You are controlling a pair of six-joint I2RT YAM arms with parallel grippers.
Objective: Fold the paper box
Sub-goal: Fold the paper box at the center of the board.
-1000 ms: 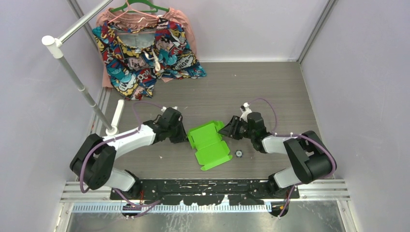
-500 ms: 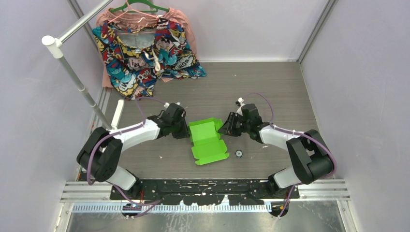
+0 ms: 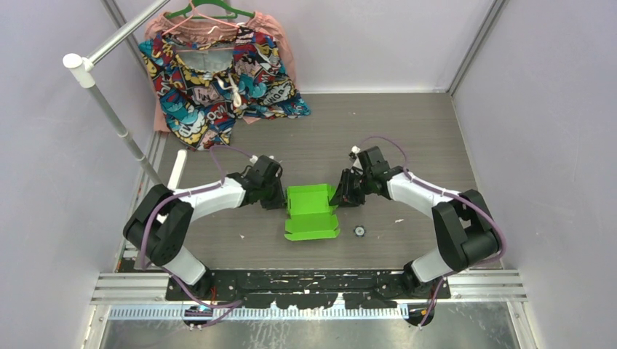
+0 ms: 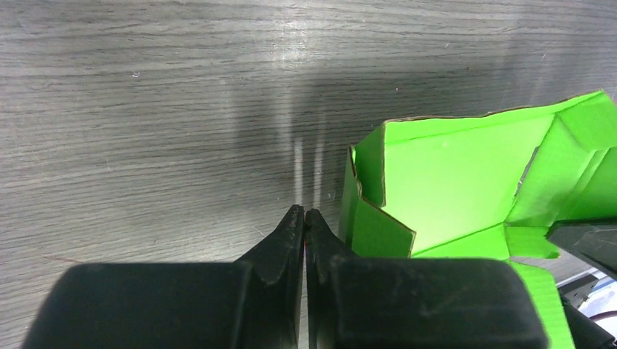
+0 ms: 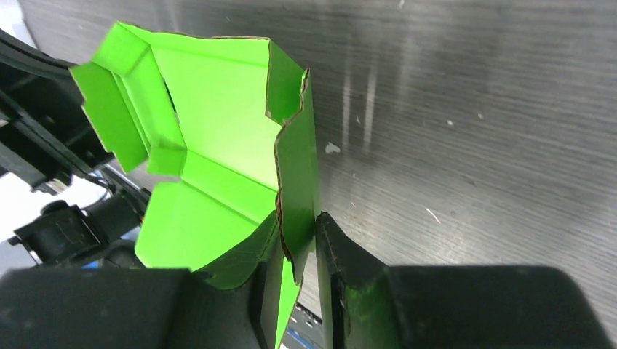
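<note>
Paper box [image 3: 309, 202] sits mid-worktop [image 3: 407, 138] between the arms, partly formed — side walls raised, near flap lying flat, top open. Right tool [image 5: 297, 236] pinches the box's right wall. Left tool [image 4: 303, 219] is clenched on nothing, just beside the left wall. To do, likely: closing flaps, tucking tabs.

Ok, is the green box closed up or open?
Open, half folded: the box has side walls standing up, but its near flap lies spread out.

No legible text, patterned garment [image 3: 218, 80] — comic lettering (too blurred)
</note>
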